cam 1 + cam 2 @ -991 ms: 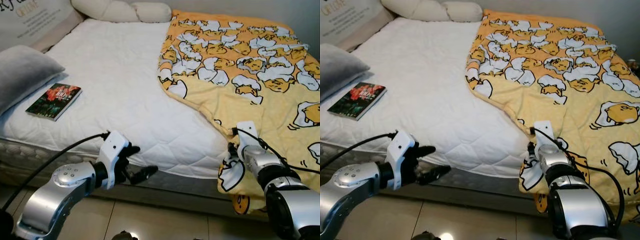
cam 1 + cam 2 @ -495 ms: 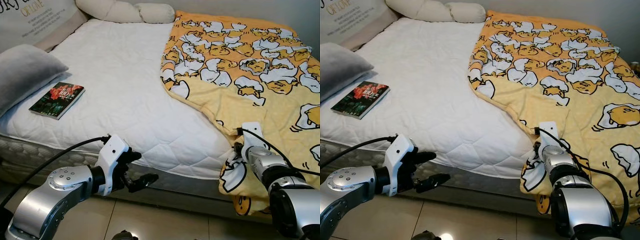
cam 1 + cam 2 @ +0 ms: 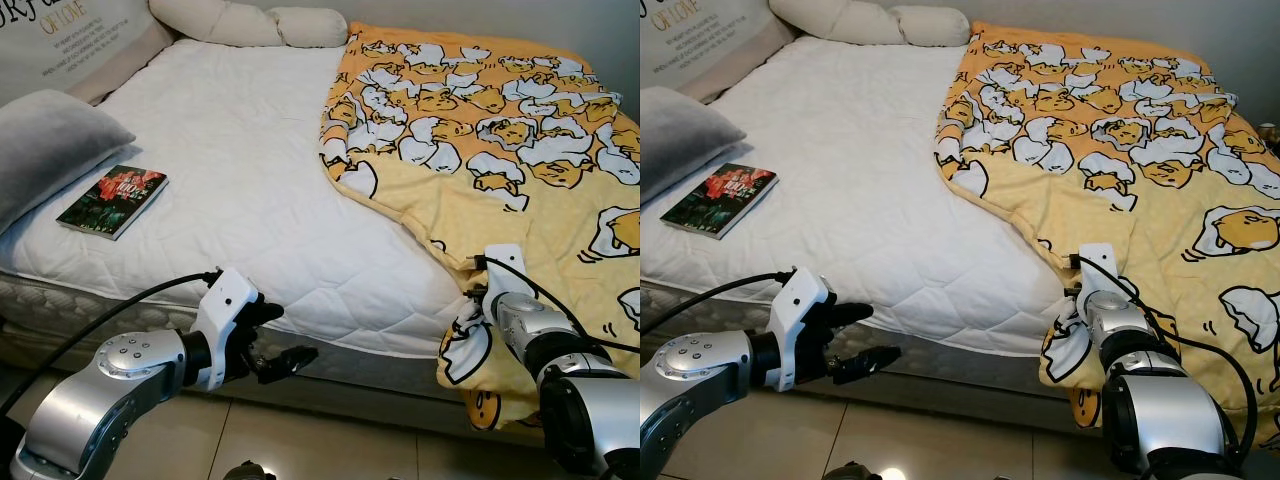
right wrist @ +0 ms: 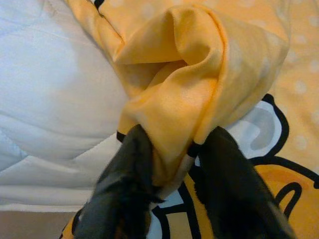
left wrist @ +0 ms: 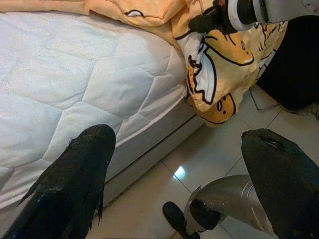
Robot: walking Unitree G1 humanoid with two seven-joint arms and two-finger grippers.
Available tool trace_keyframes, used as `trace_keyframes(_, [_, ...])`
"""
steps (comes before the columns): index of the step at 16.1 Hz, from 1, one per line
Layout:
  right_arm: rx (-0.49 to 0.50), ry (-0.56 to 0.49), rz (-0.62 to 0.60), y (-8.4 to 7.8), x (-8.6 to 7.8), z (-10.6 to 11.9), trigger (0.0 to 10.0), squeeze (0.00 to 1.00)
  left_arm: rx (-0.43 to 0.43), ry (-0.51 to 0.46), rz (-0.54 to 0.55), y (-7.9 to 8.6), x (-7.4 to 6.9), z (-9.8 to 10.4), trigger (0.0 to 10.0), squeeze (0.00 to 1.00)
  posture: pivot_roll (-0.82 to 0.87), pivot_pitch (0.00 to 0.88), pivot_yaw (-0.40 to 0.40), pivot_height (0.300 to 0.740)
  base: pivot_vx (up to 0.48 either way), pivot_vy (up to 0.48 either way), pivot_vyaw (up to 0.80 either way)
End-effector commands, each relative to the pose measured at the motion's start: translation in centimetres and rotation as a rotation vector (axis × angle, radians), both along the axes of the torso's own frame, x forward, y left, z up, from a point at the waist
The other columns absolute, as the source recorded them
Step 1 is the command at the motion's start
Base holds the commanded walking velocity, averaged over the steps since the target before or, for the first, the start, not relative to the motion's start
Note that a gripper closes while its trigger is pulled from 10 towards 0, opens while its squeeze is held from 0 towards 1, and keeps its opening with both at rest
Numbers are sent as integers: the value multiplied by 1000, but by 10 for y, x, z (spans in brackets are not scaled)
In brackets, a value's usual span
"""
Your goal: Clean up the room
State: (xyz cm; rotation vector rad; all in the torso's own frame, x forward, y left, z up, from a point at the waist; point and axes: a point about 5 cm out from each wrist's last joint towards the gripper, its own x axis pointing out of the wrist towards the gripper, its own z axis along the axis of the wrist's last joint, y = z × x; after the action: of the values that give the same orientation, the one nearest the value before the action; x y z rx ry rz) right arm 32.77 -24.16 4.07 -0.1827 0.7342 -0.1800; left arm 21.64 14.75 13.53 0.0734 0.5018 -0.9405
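A yellow blanket (image 3: 500, 140) printed with white and orange cartoon figures covers the right half of the bed and hangs over its front edge. My right gripper (image 3: 470, 305) is shut on a fold of that blanket (image 4: 189, 94) at the bed's front edge; the wrist view has the cloth pinched between both black fingers (image 4: 124, 184). My left gripper (image 3: 278, 340) hovers open, holding nothing, in front of the mattress (image 3: 230, 170) side, low and left of centre. A dark book (image 3: 112, 187) lies on the white mattress near the left edge.
A grey pillow (image 3: 40, 145) sits at the left of the bed, and cream pillows (image 3: 245, 22) lie at the head. A headboard cushion with lettering (image 3: 60, 30) stands at the far left. Beige tiled floor (image 3: 300, 440) runs in front of the bed.
The view shifted slightly, so the camera moved. My left gripper has stayed at the same height in front of the mattress. My right gripper has closed on the blanket.
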Motion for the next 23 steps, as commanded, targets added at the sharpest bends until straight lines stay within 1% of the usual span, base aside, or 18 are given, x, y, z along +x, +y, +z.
trace_keyframes(1, [18,-20,-7,-2,4,6,0,0,10,-9,-1,0,3,2,10000,0,150,0,-25,740,0,0,0])
trace_keyframes(4, [28,-24,-3,-3,4,6,0,0,11,-12,-1,0,4,1,10000,0,146,0,-20,740,0,0,0])
trace_keyframes(8, [75,-32,14,-5,4,7,0,0,11,-32,19,2,10,3,10000,0,143,0,-19,740,0,0,0])
trace_keyframes(10, [103,-29,45,-3,3,6,0,0,8,-40,30,4,12,4,10000,0,141,0,-20,740,0,0,0])
trace_keyframes(12, [169,-32,82,1,3,5,0,0,5,-45,40,5,13,4,10000,0,136,0,-19,740,0,0,0])
trace_keyframes(14, [375,-47,266,24,5,6,0,0,-2,-55,51,6,16,5,10000,0,132,0,-19,740,0,0,0])
trace_keyframes(15, [440,-44,329,31,5,7,0,0,-4,-58,53,6,16,5,10000,0,131,0,-19,740,0,0,0])
trace_keyframes(16, [560,-43,458,46,3,10,0,0,-7,-62,55,6,17,6,10000,0,128,0,-17,740,0,0,0])
trace_keyframes(17, [622,-41,552,56,1,12,0,0,-9,-63,55,6,17,6,10000,0,127,0,-17,740,0,0,0])
trace_keyframes(18, [709,-28,696,70,-4,15,0,0,-12,-65,55,6,17,6,10000,0,127,0,-17,740,0,0,0])
trace_keyframes(19, [729,-8,763,76,-8,15,0,0,-11,-66,55,6,17,6,10000,0,128,0,-19,740,0,0,0])
trace_keyframes(20, [765,22,872,87,-16,16,0,0,-15,-68,54,6,17,6,10000,0,127,0,-19,740,0,0,0])
trace_keyframes(21, [826,33,963,100,-23,20,0,0,-19,-68,53,6,16,7,10000,0,127,0,-19,740,0,0,0])
trace_keyframes(22, [865,39,1029,110,-28,25,0,0,-20,-68,52,6,16,7,10000,0,127,0,-18,740,0,0,0])
trace_keyframes(23, [914,50,1132,127,-36,32,0,0,-21,-67,49,6,15,7,10000,0,131,0,-21,740,0,0,0])
